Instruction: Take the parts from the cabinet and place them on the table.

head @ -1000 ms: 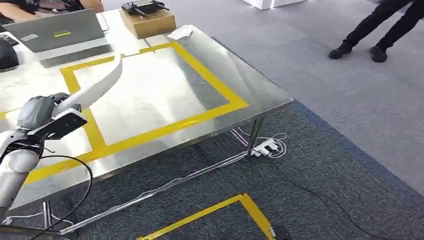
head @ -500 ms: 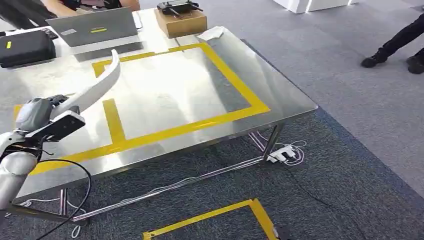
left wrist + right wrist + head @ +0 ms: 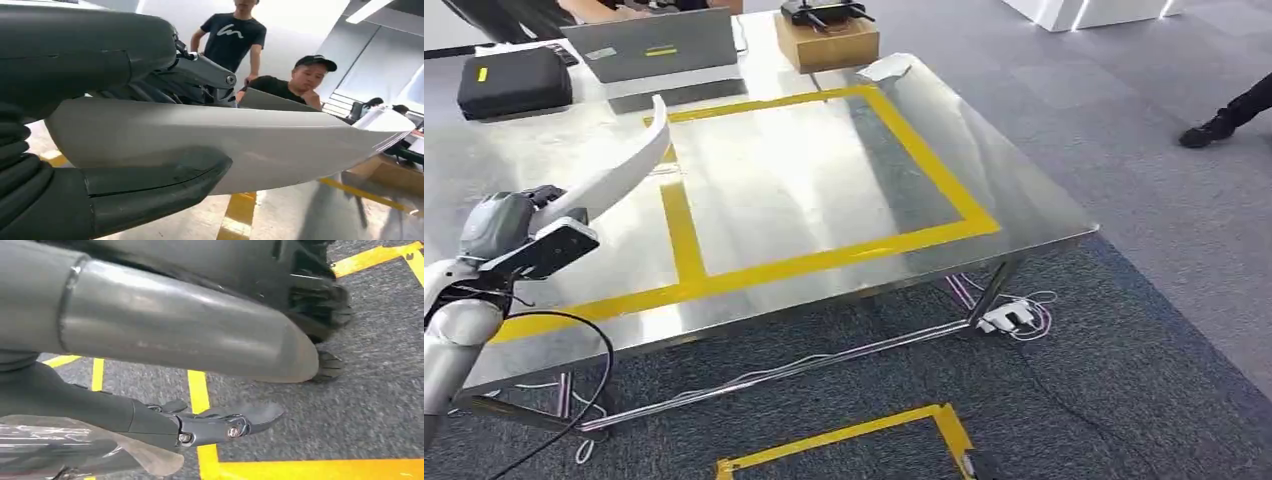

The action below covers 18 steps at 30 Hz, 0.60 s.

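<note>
The steel desk (image 3: 824, 200), marked off with yellow tape (image 3: 824, 262) into rectangles, stands in front of the robot with its taped area bare of any part, so as far as these views show nothing has been set down on it yet. Along the far edge sit a laptop (image 3: 652, 48), a black case (image 3: 514, 82) and a cardboard box (image 3: 827, 42) with a dark device on top; people stand or sit behind that edge, seen in the left wrist view. The fetching step looks done: the part (image 3: 614, 178), a long, curved white panel that tapers to a tip, is held in the left hand (image 3: 519, 230), raised over the near left portion of the desk and apart from its surface. In the left wrist view the thick thumb (image 3: 155, 187) lies under the panel and the darker fingers (image 3: 200, 75) over it, so the grasp looks firm. The right hand (image 3: 220, 422) hangs low over the grey carpet and its yellow floor tape, fingers loosely extended with nothing in them. What is left, by my judgement, is to lower the panel onto the desk, probably within a taped rectangle, and let go; whether further parts wait in the cabinet cannot be told here.
</note>
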Tool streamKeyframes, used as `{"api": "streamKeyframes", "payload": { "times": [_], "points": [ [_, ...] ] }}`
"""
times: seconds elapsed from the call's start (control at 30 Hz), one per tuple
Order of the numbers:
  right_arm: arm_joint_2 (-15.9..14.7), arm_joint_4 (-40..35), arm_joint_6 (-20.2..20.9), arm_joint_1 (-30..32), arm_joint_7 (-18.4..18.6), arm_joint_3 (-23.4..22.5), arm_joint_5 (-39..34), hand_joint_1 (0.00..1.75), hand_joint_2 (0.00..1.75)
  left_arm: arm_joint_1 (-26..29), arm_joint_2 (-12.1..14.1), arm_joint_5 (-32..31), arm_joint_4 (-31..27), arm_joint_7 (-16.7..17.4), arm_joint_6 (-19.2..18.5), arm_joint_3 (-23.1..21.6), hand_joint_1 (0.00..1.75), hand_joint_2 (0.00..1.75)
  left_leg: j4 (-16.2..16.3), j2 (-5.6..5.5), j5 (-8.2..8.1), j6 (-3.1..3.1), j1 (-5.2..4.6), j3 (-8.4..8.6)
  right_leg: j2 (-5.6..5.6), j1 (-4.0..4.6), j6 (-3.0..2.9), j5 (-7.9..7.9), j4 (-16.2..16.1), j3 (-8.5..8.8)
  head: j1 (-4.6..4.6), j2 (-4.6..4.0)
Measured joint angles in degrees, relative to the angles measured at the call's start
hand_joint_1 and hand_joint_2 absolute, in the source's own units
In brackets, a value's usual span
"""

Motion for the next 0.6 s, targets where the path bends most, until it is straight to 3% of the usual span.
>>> {"api": "streamKeyframes", "payload": {
  "times": [0.03,0.07,0.17,0.4,0.57,0.6],
  "points": [
    [0.0,0.0,0.1,0.0,0.0,0.0,0.0,0.00,0.00,0.0,0.0,0.0,0.0,0.0,0.0,0.0,1.75,1.75,-0.2,-0.07,0.23,-0.29,0.10,-0.07,-0.06,0.05,-0.20,0.16,0.2,-0.11,-0.02,0.00],
    [0.0,0.0,0.3,0.1,0.0,0.0,0.0,0.00,0.00,0.1,0.0,0.0,0.0,0.0,0.0,0.0,1.75,1.75,0.1,-0.08,0.17,0.28,0.06,-0.07,-0.08,0.02,-0.08,0.34,0.1,-0.11,0.04,0.00],
    [-0.1,0.0,0.6,0.1,0.0,0.0,0.1,0.00,0.00,-0.1,0.0,0.0,0.0,0.0,0.0,0.0,1.75,1.75,-0.4,-0.03,0.25,0.34,0.17,0.17,0.07,0.21,-0.21,0.32,0.1,-0.10,-0.04,0.00],
    [-0.1,0.0,0.8,0.0,-0.3,0.0,0.6,0.00,0.00,-1.0,0.0,0.1,0.0,0.0,-0.3,0.0,1.75,1.75,-0.9,-0.02,0.50,-0.39,0.28,0.37,0.02,0.37,-0.86,0.24,0.2,-0.10,-0.02,0.00],
    [-0.1,0.0,0.8,-0.1,-0.3,0.0,0.9,0.00,0.00,-1.4,0.0,0.1,0.0,0.0,-0.3,0.0,1.75,1.75,-0.7,-0.03,0.38,0.51,-0.07,0.32,-0.10,-0.03,-0.25,0.62,-0.4,0.19,-0.09,0.00],
    [-0.1,0.0,0.8,-0.1,-0.3,0.0,0.9,0.00,0.00,-1.5,0.0,0.1,-0.1,0.0,-0.3,0.0,1.75,1.75,-2.2,-0.02,1.01,0.71,0.18,1.21,-0.09,0.38,0.03,0.60,-0.8,0.54,0.00,0.00]
  ]
}}
